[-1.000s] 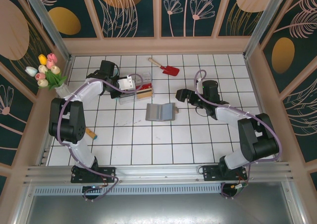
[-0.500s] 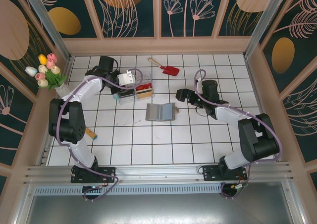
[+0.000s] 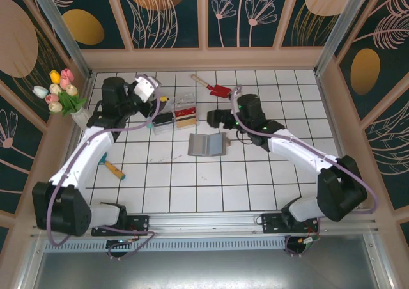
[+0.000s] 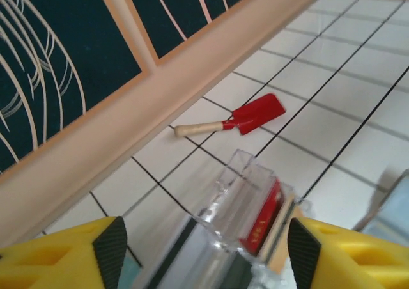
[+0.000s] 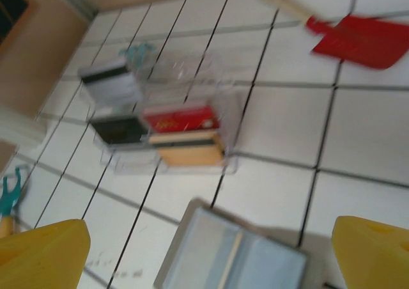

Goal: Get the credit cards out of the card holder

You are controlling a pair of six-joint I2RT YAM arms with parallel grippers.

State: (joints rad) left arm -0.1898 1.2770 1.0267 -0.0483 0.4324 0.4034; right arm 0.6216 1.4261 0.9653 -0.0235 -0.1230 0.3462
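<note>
A thin grey-blue bifold card holder (image 3: pixel 208 144) is lying open mid-bench. Red, black and orange plastic cards (image 3: pixel 186 117) are sitting just behind and slightly left of it in a clear divided tray (image 3: pixel 185 99). The left hand (image 3: pixel 153 92) and right hand (image 3: pixel 212 118) are gaping wide, empty. The cards are looking stiff, light and slick, so I'd be pinching an exposed edge.

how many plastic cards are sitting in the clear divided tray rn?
4, in the clear plastic divided tray: pale dark-striped card and black card on one side, red card and orange-tan card beside them. Others may be stacked underneath.
</note>
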